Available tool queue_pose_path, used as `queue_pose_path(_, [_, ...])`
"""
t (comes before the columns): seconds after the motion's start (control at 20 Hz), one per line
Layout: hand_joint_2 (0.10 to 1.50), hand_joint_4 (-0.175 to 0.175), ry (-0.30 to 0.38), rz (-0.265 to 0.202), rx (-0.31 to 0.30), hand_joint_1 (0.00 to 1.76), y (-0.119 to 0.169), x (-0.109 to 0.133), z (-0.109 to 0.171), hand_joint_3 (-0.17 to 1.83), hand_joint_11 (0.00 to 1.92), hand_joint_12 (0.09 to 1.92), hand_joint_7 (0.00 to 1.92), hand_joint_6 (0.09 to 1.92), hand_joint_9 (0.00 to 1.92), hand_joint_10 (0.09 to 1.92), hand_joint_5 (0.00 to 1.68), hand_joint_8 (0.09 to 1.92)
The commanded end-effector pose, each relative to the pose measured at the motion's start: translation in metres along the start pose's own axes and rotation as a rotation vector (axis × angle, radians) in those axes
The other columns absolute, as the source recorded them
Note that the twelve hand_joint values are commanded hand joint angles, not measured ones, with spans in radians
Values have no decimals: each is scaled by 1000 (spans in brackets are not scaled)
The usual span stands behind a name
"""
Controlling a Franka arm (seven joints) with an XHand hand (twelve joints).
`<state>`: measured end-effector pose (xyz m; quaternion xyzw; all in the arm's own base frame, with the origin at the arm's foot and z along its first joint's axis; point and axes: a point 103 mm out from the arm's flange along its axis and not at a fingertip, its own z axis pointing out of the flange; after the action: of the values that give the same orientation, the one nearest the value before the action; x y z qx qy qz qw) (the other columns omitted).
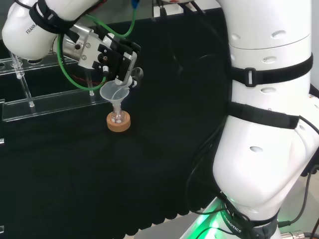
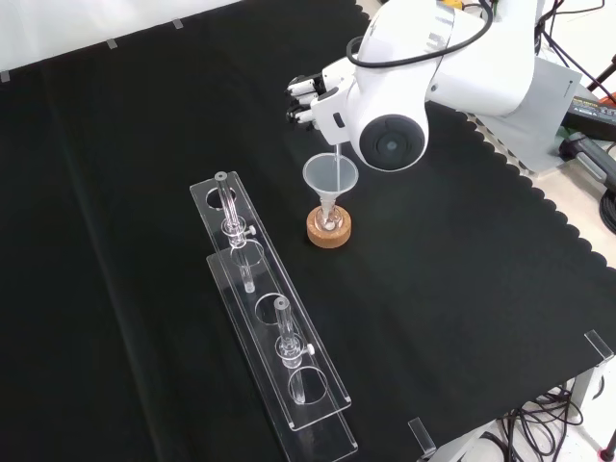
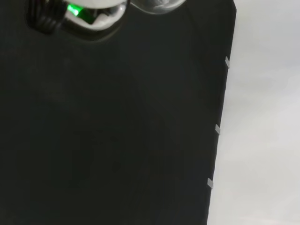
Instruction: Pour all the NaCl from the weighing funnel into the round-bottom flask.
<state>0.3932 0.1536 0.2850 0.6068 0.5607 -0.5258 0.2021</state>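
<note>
From the head view, the hand [image 1: 115, 57] is pinching the clear weighing funnel [image 1: 133, 76] and tipping it over the wide funnel [image 1: 115, 93] seated in the round-bottom flask [image 1: 118, 117] on its cork ring [image 1: 118, 123].

From the front, the pouring looks underway; next it probably needs steeper tilting over that funnel [image 2: 331, 176].
</note>
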Motion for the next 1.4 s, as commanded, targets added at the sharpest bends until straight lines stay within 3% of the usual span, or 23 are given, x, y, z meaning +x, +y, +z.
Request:
queue_pose_path(0.05, [713, 175, -11, 6, 6, 1108, 1, -1, 0, 566, 592, 1169, 442, 689, 761, 468, 1243, 670])
queue_pose_path(1.4, [716, 175, -87, 21, 22, 1107, -1, 3, -10, 563, 580, 1170, 437, 691, 752, 467, 1241, 668])
